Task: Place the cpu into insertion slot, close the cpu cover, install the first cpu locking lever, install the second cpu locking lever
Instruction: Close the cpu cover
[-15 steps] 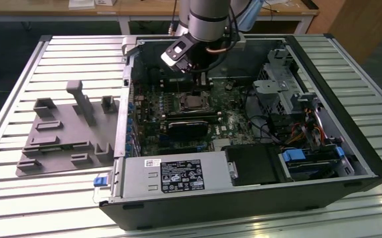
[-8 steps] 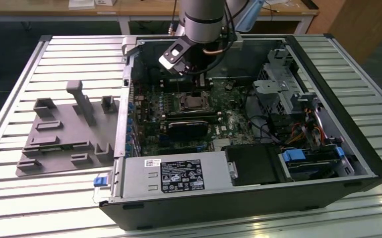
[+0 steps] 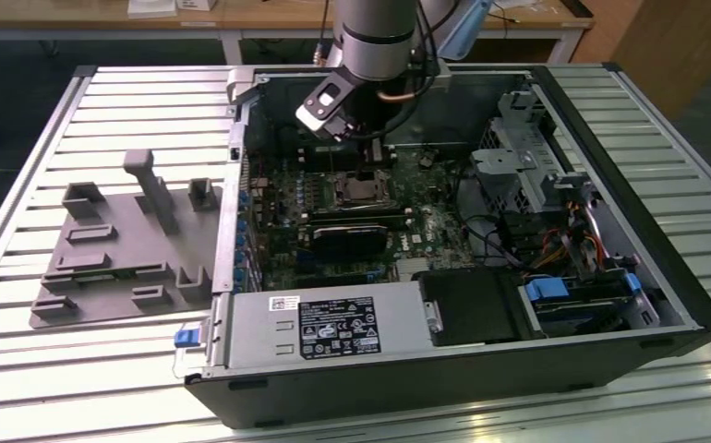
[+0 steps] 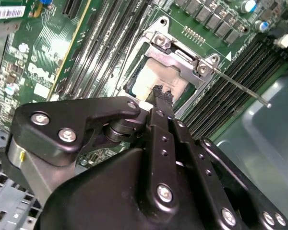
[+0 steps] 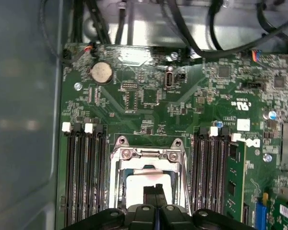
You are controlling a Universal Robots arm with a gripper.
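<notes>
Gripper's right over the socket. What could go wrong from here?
1. The gripper has its closed fingertips just over the cpu, inside the cpu cover frame. An off-centre push could scrape or tilt the chip.
2. A thin locking lever sticks out free across the memory slots. The gripper's wide body could snag or bend it.

A wide table of pale metal slats (image 3: pixel 85 388) spans the exterior view, its front slats shining with bright reflected light. Behind it stands a wooden desk (image 3: pixel 282 14) on a white frame (image 3: pixel 229 44), with a wooden cabinet (image 3: pixel 688 37) at the exterior view's right and dark floor (image 3: pixel 11 74) beneath
</notes>
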